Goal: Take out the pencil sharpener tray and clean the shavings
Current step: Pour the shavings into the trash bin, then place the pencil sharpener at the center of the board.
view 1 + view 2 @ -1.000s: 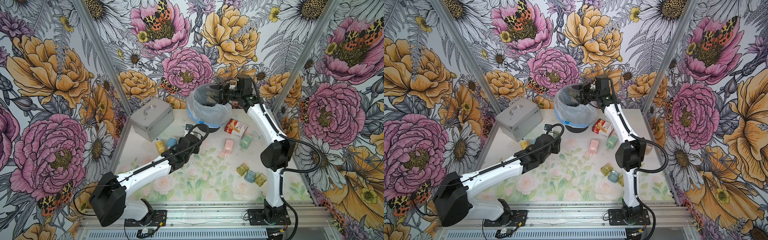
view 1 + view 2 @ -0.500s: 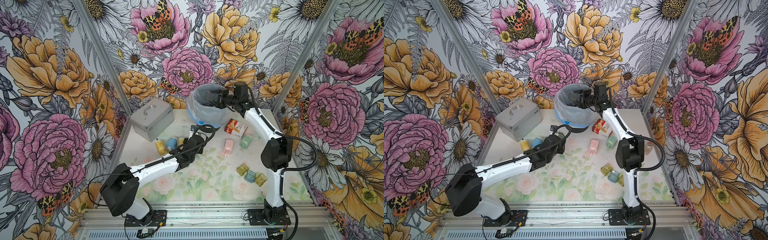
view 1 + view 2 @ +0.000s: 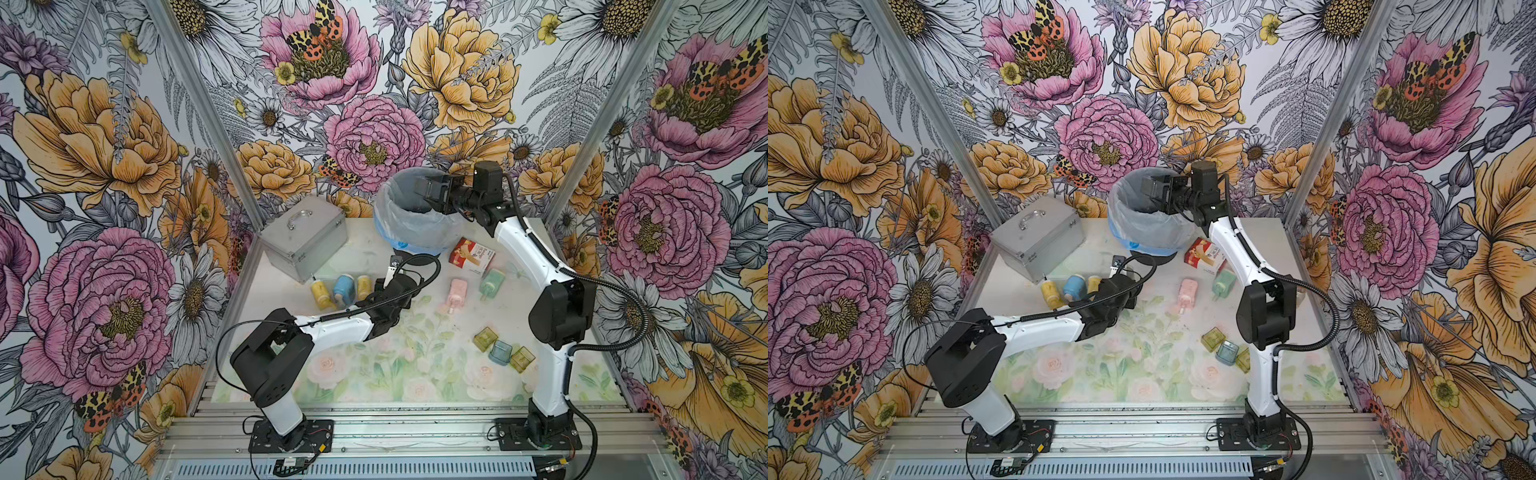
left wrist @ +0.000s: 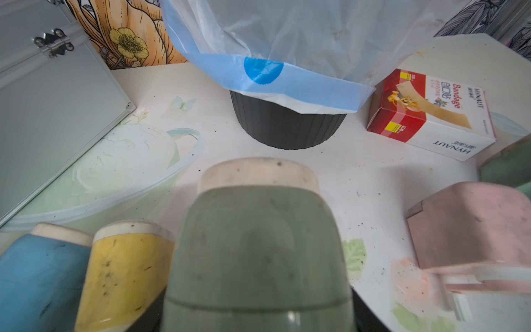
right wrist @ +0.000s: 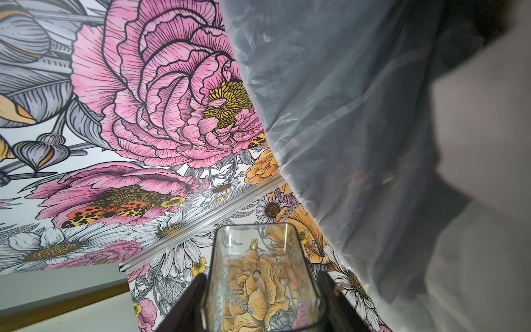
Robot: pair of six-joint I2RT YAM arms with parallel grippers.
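1. My right gripper (image 5: 262, 276) is clamped on the clear tray (image 5: 258, 250), with a dark finger (image 5: 189, 301) on each side wall. I cannot tell whether anything lies inside it.
2. In both top views that gripper sits at the rim of the bin (image 3: 415, 224), over its mouth. The liner (image 5: 359, 115) fills the wrist view just beside the tray.
3. My left gripper (image 3: 392, 272) is low over the table (image 3: 361, 245), closed on the grey-green sharpener (image 4: 258, 244). That body blocks the middle of its wrist view and hides most of the fingers.
4. Just beside the sharpener lies a yellow sharpener (image 4: 123, 273), then a blue sharpener (image 4: 37, 281). A second yellow one (image 3: 320, 293) shows in a top view.
5. On the other side, a little apart, lies the pink sharpener (image 4: 471, 230). The green sharpener (image 3: 490, 282) is beyond it, close to the box (image 4: 431, 115).
6. Ahead of the left gripper stands the bin's dark base, with the metal case (image 4: 51, 115) off to one side.
7. The shavings (image 4: 357, 193) are dark flecks scattered on the table between the sharpener and the bin, and around the pink one.
8. Three spare trays (image 3: 500, 352) sit together near the right arm's elbow, well apart from both grippers.
9. The right arm (image 3: 1229, 245) passes just beside the box and the green sharpener in a top view.
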